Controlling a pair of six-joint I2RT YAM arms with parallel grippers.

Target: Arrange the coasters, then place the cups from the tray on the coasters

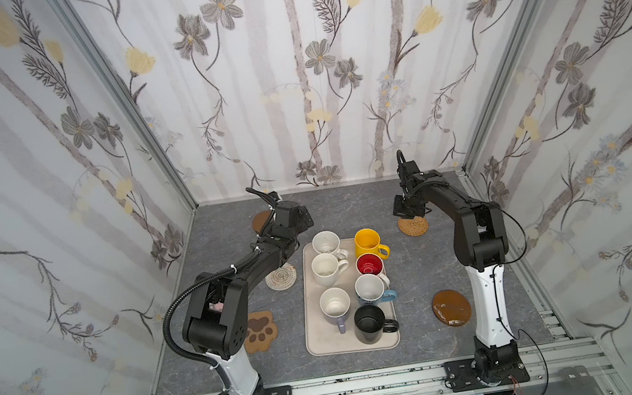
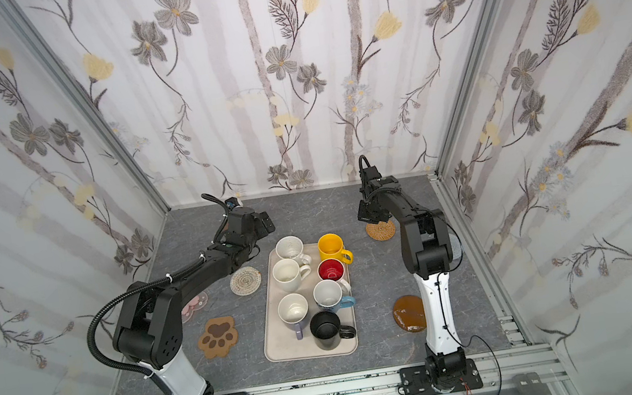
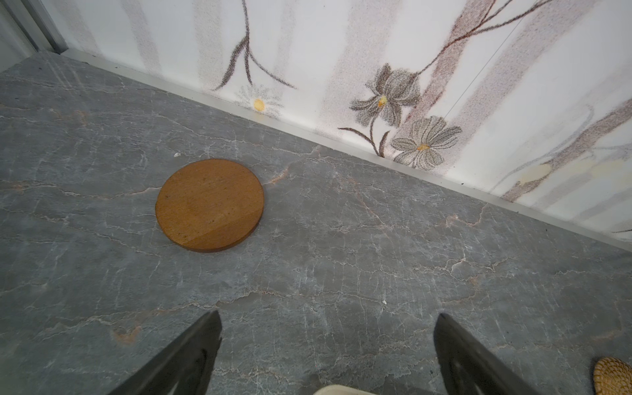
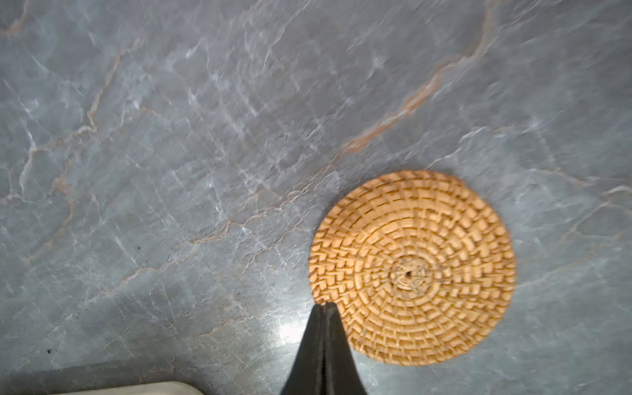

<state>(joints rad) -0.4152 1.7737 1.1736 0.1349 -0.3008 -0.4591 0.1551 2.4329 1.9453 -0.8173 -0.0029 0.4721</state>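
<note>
The beige tray (image 1: 322, 342) holds several cups, among them yellow (image 1: 368, 241), black (image 1: 369, 323) and speckled white (image 1: 325, 242). Coasters lie around it: wooden disc (image 3: 209, 205), rattan disc (image 4: 413, 266), crocheted round (image 1: 280, 278), brown paw (image 1: 260, 332), amber disc (image 1: 451, 307) and pink flower (image 2: 194, 306), which is half under the left arm. My left gripper (image 3: 327, 314) hangs open over bare table beyond the tray, with the wooden disc ahead and to one side. My right gripper (image 4: 325, 304) is shut with nothing in it, its tips at the rattan disc's rim.
The grey marble table (image 1: 408, 269) is closed in by flowered walls at the back and both sides. A greyish round mat (image 2: 456, 250) peeks out behind the right arm. The arm bases stand on a metal rail (image 1: 353, 386) along the near edge.
</note>
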